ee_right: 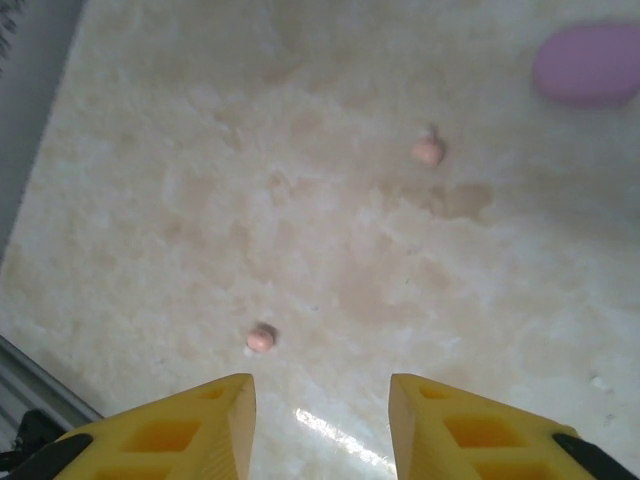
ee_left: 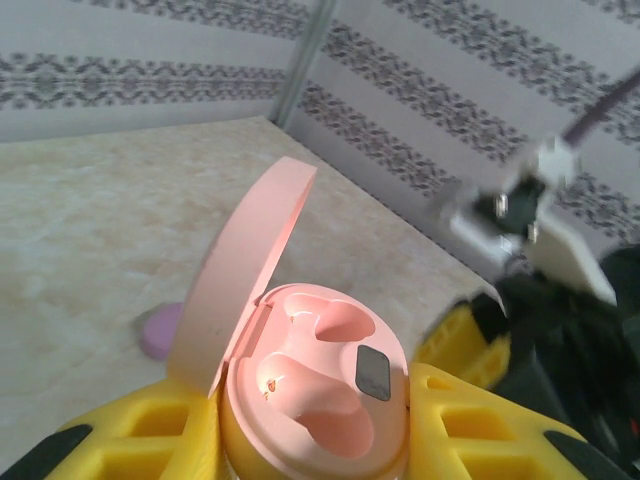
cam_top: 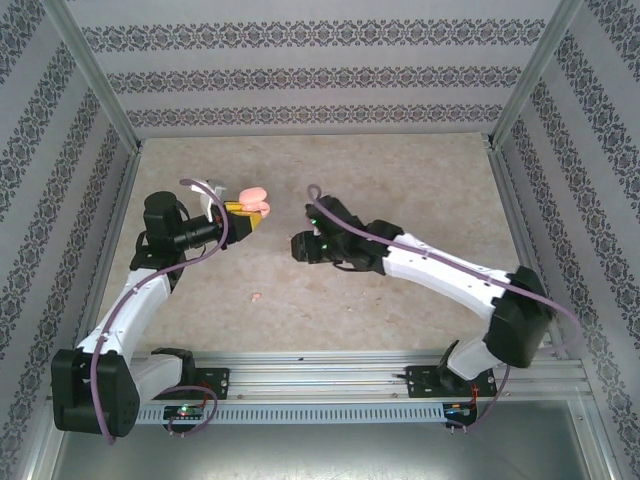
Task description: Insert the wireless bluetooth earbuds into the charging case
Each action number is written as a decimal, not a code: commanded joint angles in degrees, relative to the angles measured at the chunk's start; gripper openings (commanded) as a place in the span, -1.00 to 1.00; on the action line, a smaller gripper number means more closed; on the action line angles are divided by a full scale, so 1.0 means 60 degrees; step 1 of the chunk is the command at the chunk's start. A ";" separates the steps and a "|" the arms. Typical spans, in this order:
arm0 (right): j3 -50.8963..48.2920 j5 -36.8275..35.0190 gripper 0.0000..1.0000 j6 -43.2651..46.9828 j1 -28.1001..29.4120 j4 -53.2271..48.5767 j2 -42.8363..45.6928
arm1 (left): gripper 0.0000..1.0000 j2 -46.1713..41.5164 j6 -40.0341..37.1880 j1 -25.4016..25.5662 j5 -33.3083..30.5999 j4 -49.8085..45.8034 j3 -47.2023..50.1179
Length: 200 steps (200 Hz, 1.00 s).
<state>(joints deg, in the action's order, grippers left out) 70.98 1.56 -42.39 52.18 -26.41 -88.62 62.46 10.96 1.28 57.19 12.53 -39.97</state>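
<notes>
We find the left gripper (ee_left: 310,445) clamped on the salmon-pink charging case (ee_left: 320,400), its lid (ee_left: 245,270) hinged open and both wells apparently empty. The right gripper (ee_right: 320,385) hangs over the table (ee_right: 150,150), jaws apart with nothing between them. One pale pink earbud (ee_right: 260,339) lies just beyond its fingertips; a second (ee_right: 428,150) lies farther off, near the purple case (ee_right: 588,62). We judge no bud seated yet; pickup and insertion are both left to do

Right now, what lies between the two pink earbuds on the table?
Nothing: in the right wrist view, bare table runs from the nearer pink earbud to the farther pink earbud.
</notes>
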 commanded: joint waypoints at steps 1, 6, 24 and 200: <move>0.0065 0.0152 -0.20 -0.1506 0.0458 0.0174 -0.0560 | -0.37 -0.0253 -0.0007 -0.0246 -0.0991 -0.0587 0.0040; 0.0053 0.0229 -0.17 -0.1771 0.0556 0.0295 -0.0713 | -0.37 -0.0264 -0.0034 -0.0268 -0.1172 -0.0685 0.0020; -0.0019 0.0435 -0.11 -0.2656 0.0875 0.0709 -0.1201 | -0.37 -0.0237 -0.0133 -0.0335 -0.1773 -0.1014 -0.0094; 0.1598 0.1281 -0.05 -0.4717 0.2064 0.1358 -0.4683 | -0.36 -0.0566 -0.0288 -0.0360 -0.3082 -0.1407 0.0162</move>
<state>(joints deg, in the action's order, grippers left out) 78.65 9.96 -71.79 65.36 -15.38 -115.83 60.88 10.20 -0.14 39.03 4.86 -39.97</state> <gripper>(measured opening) 0.472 0.359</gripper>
